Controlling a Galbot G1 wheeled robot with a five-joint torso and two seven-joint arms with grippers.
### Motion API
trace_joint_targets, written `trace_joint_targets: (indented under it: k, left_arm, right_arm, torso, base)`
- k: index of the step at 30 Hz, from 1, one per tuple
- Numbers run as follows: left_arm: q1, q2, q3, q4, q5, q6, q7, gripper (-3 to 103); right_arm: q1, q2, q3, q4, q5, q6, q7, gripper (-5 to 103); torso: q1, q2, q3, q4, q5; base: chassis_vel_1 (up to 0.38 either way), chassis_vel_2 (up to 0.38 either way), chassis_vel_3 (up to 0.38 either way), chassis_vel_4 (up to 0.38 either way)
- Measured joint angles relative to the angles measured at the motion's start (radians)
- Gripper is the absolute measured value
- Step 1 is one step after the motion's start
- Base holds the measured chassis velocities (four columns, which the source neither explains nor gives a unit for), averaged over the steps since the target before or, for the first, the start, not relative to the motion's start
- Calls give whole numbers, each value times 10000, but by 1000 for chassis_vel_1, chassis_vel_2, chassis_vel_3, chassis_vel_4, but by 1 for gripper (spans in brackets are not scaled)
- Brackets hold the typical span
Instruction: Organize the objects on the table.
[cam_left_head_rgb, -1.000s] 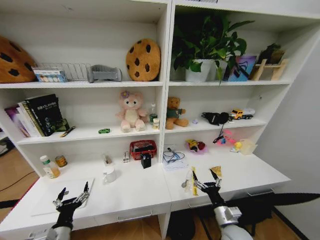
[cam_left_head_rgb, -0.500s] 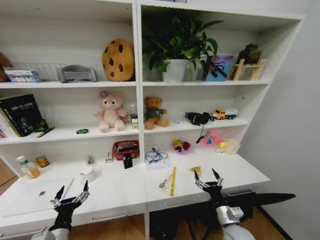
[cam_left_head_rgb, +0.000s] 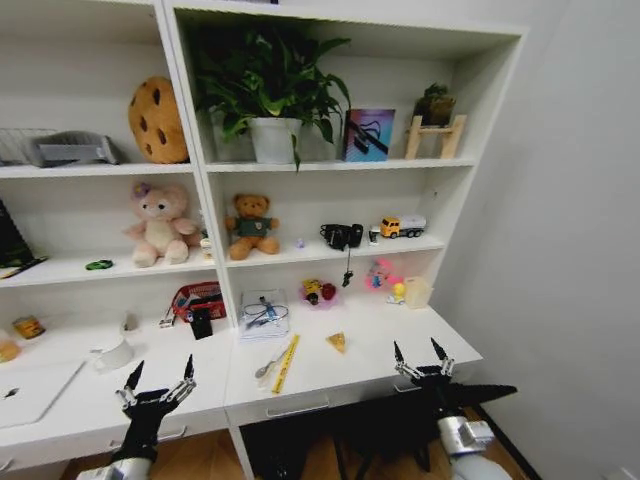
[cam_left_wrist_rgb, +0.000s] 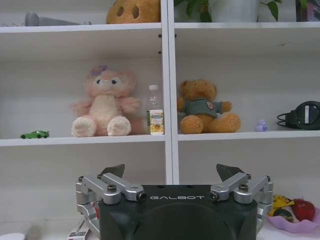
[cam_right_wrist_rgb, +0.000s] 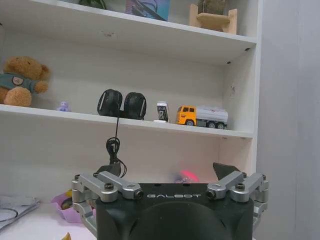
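White desk top (cam_left_head_rgb: 395, 345) joined to tall white shelf unit (cam_left_head_rgb: 185, 150), seen from above and in front. Silver-white laptop (cam_left_head_rgb: 28, 390) lying closed and flat at far left of desk, cut by picture edge. Tiny green toy car (cam_left_head_rgb: 99, 265) parked on middle shelf, left of pink plush toy (cam_left_head_rgb: 158, 224); also seen from left wrist (cam_left_wrist_rgb: 35, 134). Yellow ruler (cam_left_head_rgb: 287, 361) lying flat near front edge of desk, with small metallic item, possibly a spoon (cam_left_head_rgb: 266, 365), just beside it; yellow wedge-shaped piece (cam_left_head_rgb: 338, 342) close by to the right. Red basket (cam_left_head_rgb: 198, 298) and black box (cam_left_head_rgb: 202, 322) against back of desk. White mug (cam_left_head_rgb: 116, 354) standing right of laptop. Brown teddy bear (cam_left_head_rgb: 251, 226), black headphones (cam_left_head_rgb: 341, 235) and yellow toy truck (cam_left_head_rgb: 402, 226) on middle shelf.

Left gripper (cam_left_head_rgb: 158, 383) hovering at front desk edge, fingers spread wide, holding nothing. Right gripper (cam_left_head_rgb: 421, 358) at front right desk edge, fingers likewise spread, holding nothing.
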Motion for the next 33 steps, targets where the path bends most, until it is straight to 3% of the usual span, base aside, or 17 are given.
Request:
trace_joint_targets:
  k: [9,20,33]
  left_arm:
    - [16,96,-242,-19,-176,-10,-13,100]
    - [-131,135,-234,93,-179,127,-90,100]
    - [-122,-64,-216,191,-15,122,-99,100]
  right_arm:
    - [266,21,-308,-157,-27,-217,42,100]
    - [1760,-304,-1689,-1546,-4,-568,45,100]
    - [3682,-875,-3498,-2459,881,-1122,-57,100]
  torso:
    - [0,1,-2,8,-11]
    - [0,1,0,8,-4]
    - [0,1,0,5,-5]
  base:
    - [46,61,-38,-47]
    - [0,0,0,0]
    - [0,0,0,0]
